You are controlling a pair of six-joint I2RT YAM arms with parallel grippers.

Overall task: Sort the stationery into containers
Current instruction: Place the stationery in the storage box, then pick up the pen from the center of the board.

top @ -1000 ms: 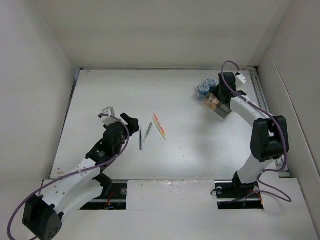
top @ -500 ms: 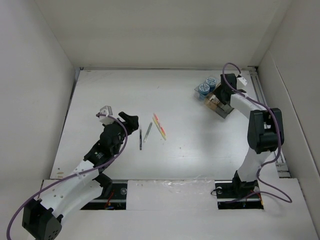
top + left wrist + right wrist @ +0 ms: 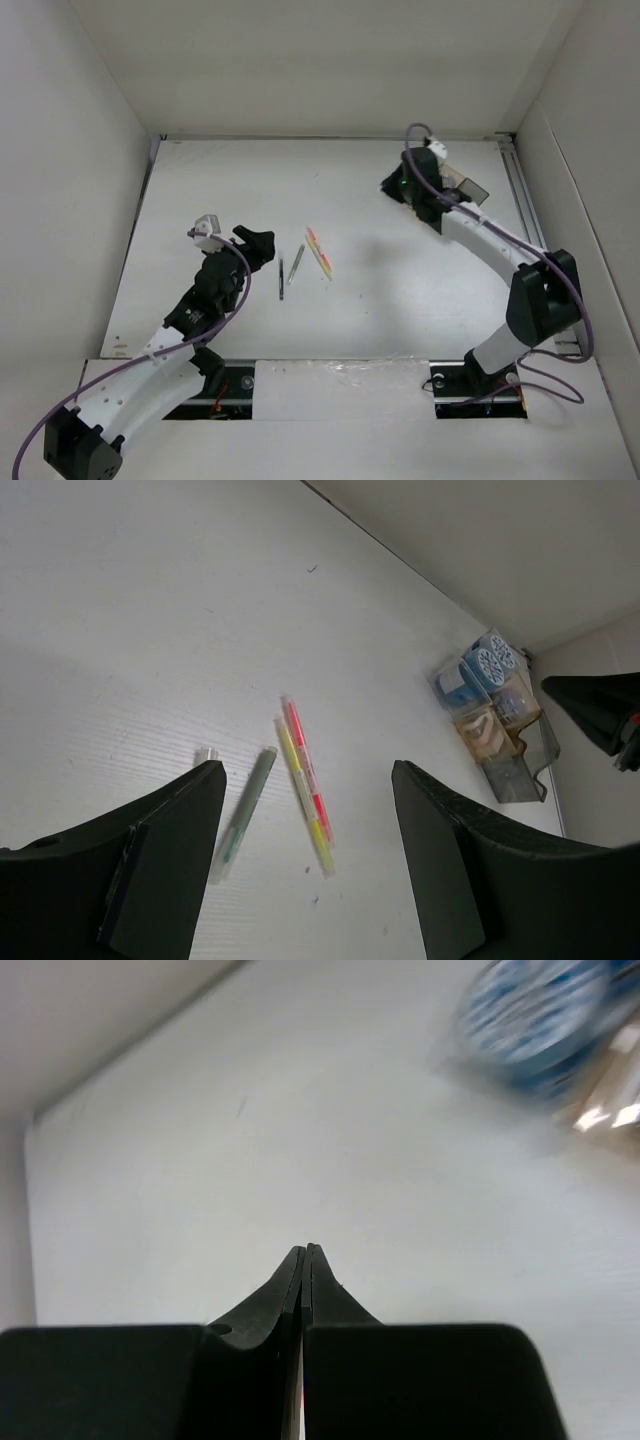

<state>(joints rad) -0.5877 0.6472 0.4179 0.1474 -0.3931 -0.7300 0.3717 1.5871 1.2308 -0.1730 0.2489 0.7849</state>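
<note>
The organizer tray (image 3: 524,772) sat near the far right corner of the worktop (image 3: 220,170); two blue-and-white tape rolls (image 3: 463,684) stood side by side in its end compartments, while tan compartments and a smoky grey one lay to their right and in front of them; from above, the right arm covered most of the tray. The right gripper (image 3: 305,1253) hung over bare worktop beside the rolls, its fingers pressed together with nothing between them. Around the middle of the worktop, slightly left, lay the two orange-yellow pens (image 3: 303,780), almost touching along their length; just to their left lay two thin grey pens (image 3: 296,263), a little apart from each other. The left gripper (image 3: 262,245) hovered just left of the grey pens, its fingers spread and empty.
</note>
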